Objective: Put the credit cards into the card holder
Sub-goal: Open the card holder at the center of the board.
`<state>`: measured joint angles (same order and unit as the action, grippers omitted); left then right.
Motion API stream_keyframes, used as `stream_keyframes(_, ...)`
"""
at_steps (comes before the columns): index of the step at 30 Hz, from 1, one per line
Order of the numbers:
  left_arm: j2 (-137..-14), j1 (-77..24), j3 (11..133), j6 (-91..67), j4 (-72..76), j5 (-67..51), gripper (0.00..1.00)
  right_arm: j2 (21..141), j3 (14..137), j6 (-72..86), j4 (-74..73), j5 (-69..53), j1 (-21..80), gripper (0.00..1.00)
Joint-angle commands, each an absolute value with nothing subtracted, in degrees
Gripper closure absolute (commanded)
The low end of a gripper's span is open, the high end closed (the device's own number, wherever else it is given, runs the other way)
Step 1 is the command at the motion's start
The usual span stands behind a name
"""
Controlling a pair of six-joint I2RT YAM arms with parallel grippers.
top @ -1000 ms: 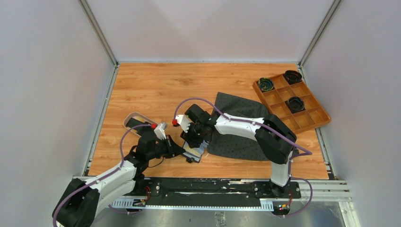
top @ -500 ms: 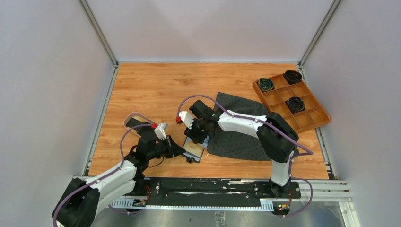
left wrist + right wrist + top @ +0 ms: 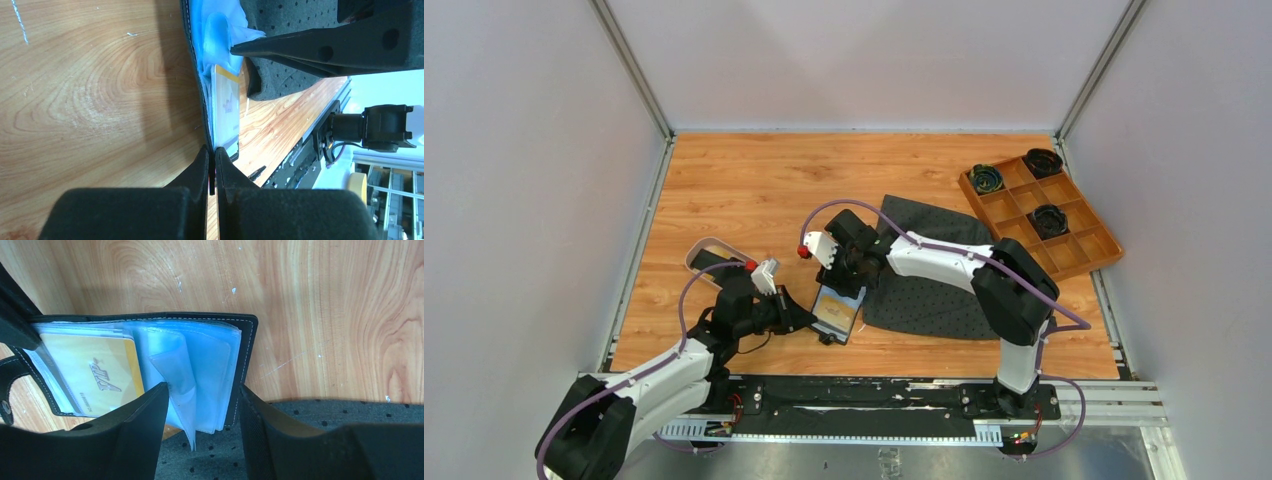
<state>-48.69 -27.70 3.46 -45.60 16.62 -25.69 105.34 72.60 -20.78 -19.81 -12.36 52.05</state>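
Observation:
The black card holder (image 3: 837, 312) lies open on the wood, its far end on the dark mat. A gold credit card (image 3: 92, 375) sits in one of its clear sleeves (image 3: 200, 365) and also shows in the left wrist view (image 3: 225, 107). My left gripper (image 3: 810, 322) is shut on the holder's thin black cover edge (image 3: 211, 150). My right gripper (image 3: 849, 282) stands open over the far end. Its fingers (image 3: 145, 435) straddle the loose sleeves and the cover's stitched edge (image 3: 246, 360) without pinching them.
A pinkish tray (image 3: 696, 250) left of the arms holds a dark flat card (image 3: 712, 261). The dotted dark mat (image 3: 934, 285) lies under the right arm. An orange-brown compartmented box (image 3: 1074, 255) with dark round items stands at the far right.
My right gripper has opened wider and drawn back toward the mat. More of the gold card in the open holder now shows. The left gripper has kept its hold.

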Motion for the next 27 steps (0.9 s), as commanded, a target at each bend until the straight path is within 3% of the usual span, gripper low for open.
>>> stream_keyframes(1,-49.22,-27.51,3.97,-44.03,15.51,-27.25,1.0,105.92,73.76,-21.78,-21.49,-8.75,51.23,0.44)
stream_keyframes(9,-50.47,-27.51,3.72,-44.65,15.47,-25.6,1.0,107.49,74.13,-20.04,-21.9,-10.24,48.03,0.49)
stream_keyframes(20,-56.53,-27.51,6.82,-44.03,15.47,-25.32,1.0,111.63,74.96,-17.02,-22.94,-22.1,46.28,0.64)
stream_keyframes(27,-58.97,-27.51,11.25,-42.64,11.24,-20.39,0.7,112.02,75.06,-16.45,-23.62,-20.72,44.63,0.74)
